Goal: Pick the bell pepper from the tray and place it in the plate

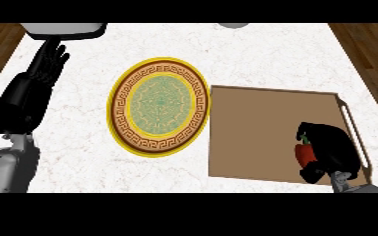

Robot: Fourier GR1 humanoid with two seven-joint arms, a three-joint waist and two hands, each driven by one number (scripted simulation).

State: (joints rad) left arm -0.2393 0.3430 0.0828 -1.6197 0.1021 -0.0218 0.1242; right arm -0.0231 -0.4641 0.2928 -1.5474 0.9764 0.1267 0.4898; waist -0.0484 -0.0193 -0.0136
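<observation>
A red bell pepper point(303, 153) sits in the brown tray point(255, 130) near its right front corner. My right hand point(331, 149) is curled round the pepper from the right, and only the pepper's left side shows. A round plate point(159, 104) with a yellow rim, brown key-pattern band and green centre lies left of the tray, its edge meeting the tray's left edge. My left hand point(46, 65) rests open at the far left of the counter, fingers pointing away from me.
The white marble counter point(266, 55) runs from left to right, with wooden floor point(358, 45) past its right and left edges. A grey object point(63, 29) sits at the back left. A small grey item point(235, 25) shows at the back edge.
</observation>
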